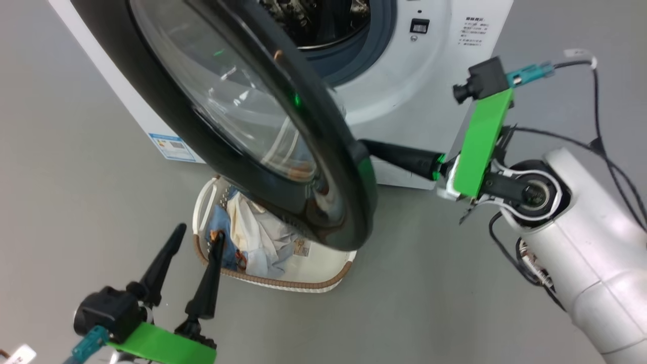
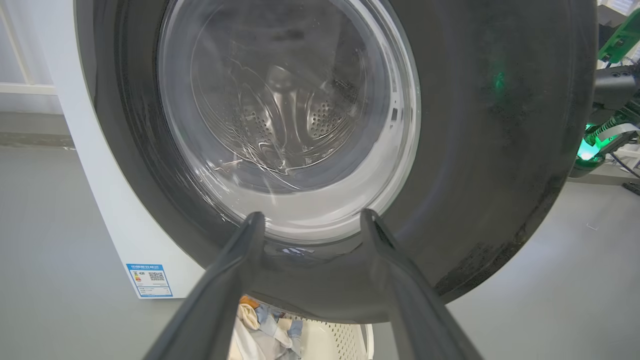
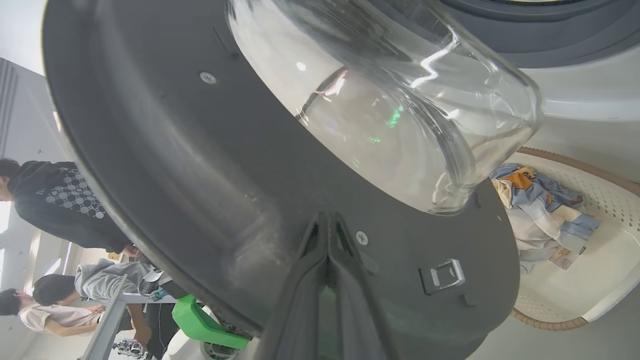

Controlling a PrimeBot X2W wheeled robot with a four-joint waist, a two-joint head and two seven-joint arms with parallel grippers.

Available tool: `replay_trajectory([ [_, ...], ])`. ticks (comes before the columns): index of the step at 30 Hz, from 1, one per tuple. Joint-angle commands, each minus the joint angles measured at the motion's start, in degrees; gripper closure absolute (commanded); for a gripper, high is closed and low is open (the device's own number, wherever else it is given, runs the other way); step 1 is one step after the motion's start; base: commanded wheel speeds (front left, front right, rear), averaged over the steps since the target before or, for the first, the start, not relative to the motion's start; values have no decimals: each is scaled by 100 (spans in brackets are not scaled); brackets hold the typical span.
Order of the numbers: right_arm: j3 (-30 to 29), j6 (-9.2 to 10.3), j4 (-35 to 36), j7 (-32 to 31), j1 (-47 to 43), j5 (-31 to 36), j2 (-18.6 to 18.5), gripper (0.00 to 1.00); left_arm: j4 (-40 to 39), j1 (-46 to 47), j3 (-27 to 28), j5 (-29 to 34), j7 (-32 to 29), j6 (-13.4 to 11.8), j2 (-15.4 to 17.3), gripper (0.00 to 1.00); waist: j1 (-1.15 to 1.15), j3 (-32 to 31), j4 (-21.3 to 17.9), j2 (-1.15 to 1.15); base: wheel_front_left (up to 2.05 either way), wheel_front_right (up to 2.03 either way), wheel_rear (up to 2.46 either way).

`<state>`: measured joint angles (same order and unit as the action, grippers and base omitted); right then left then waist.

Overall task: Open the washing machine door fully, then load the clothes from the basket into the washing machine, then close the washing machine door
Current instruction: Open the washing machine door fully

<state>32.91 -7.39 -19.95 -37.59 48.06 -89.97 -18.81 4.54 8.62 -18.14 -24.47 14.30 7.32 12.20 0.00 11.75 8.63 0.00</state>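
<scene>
The washing machine door (image 1: 323,167), glossy black with a bulging glass bowl (image 3: 400,125), stands partly open in front of the white washing machine (image 1: 404,76). My right gripper (image 1: 371,147) is shut, and its tips press the door's inner face (image 3: 200,150) near the latch hook. Below the door sits the cream basket (image 1: 313,275) holding light-blue and white clothes (image 1: 252,232). In the right wrist view the clothes (image 3: 540,210) lie in the basket (image 3: 600,280). At the lower left my left gripper (image 1: 198,235) is open and empty, facing the door's outer side (image 2: 500,150).
The door overhangs most of the basket. A blue energy sticker (image 1: 172,146) marks the machine's lower corner. My right forearm (image 1: 581,242) and its cables reach in from the right. Several people (image 3: 60,200) are at the left of the right wrist view. Grey floor (image 1: 76,177) surrounds the machine.
</scene>
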Motion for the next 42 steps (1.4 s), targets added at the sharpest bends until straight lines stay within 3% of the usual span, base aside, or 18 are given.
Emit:
replay_trajectory([
  [1, 102, -10, 230, -53, -141, 2, 127, 100, -92, 21, 207, 41, 70, 17, 91, 0, 0, -54, 3, 0, 0, 0, 0],
  [42, 973, -10, 736, -3, -576, 65, 905, 100, 124, -91, 604, 37, 70, 17, -72, 0, 0, -306, 683, 0, 0, 0, 0],
])
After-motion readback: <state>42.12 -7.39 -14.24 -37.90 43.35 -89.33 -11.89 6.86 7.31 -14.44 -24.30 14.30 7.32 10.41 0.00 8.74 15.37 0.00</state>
